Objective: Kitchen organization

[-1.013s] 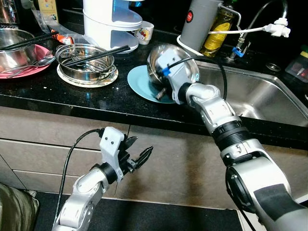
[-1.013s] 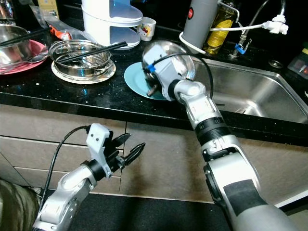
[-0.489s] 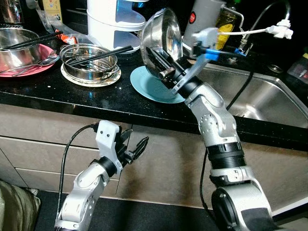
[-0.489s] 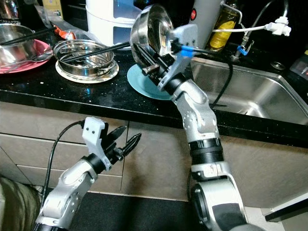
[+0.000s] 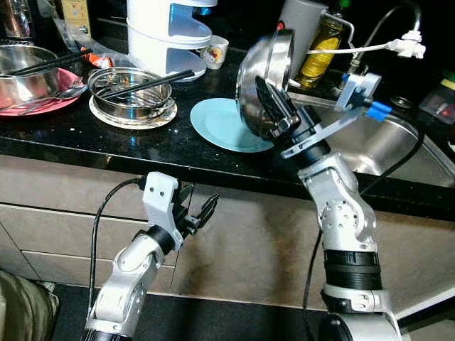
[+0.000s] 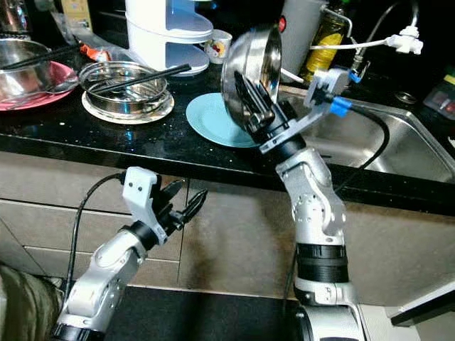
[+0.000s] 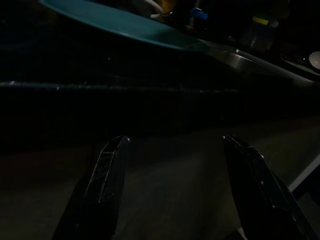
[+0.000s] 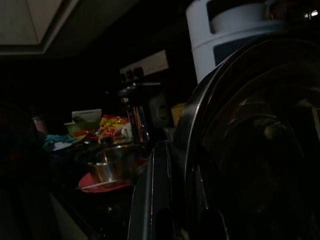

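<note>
Holding a steel bowl up on edge in my right gripper, I've got it in the upper middle of the frame, above the black counter, between the blue plate and the sink. My fingers are clamped on its rim, one black finger lying across the shiny outside. The sink runs off to the right, with a faucet and white hose above it. A white tiered rack stands at the upper left of centre, a small cup just beside it. Left of the plate, a steel dish with black chopsticks laid across it sits on a white plate. At the far left, a pot rests on a pink plate. My left gripper hangs low in the frame before the cabinet front, fingers apart, holding nothing.
</note>
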You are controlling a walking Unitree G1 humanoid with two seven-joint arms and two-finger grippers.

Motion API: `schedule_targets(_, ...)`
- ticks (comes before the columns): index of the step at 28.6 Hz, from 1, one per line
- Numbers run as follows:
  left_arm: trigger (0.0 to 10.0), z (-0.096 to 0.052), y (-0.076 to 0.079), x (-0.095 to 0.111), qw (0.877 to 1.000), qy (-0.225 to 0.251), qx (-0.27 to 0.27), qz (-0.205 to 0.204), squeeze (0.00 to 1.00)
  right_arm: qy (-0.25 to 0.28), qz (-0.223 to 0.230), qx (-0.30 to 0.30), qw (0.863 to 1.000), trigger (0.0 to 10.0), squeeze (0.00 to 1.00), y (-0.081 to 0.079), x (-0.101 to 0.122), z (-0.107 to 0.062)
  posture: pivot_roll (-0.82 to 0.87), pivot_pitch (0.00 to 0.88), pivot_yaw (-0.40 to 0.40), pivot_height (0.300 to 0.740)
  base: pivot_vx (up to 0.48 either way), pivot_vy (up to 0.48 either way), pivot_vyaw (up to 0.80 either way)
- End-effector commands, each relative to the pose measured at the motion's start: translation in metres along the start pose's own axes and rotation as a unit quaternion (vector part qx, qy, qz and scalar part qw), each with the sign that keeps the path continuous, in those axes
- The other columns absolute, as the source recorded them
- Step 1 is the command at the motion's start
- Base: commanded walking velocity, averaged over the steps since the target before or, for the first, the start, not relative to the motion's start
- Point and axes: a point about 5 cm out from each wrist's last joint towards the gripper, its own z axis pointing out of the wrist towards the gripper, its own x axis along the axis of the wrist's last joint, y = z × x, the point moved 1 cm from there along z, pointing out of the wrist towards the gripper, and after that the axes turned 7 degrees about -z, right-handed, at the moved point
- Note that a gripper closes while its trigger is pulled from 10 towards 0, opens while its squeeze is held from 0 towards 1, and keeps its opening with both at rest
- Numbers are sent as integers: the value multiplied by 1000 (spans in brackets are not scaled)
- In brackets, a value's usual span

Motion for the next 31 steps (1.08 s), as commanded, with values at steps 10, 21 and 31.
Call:
schedule_targets(10, 10000, 8, 26, 25, 997, 38, -63, 1, 0, 46, 28, -23, 998, 10000, 0, 4, 19, -7, 139, 0, -184, 740, 0, 0, 0)
schedule_targets(21, 10000, 13, 26, 59, 994, 86, -63, 28, 0, 39, -64, -178, 981, 10000, 0, 61, 39, -30, 140, 6, -182, 740, 23, 0, 0)
schedule_targets(31, 10000, 12, 17, 62, 994, 87, -50, 34, 0, 35, -79, -194, 977, 10000, 0, 65, 35, -35, 154, 0, -171, 740, 306, 0, 0)
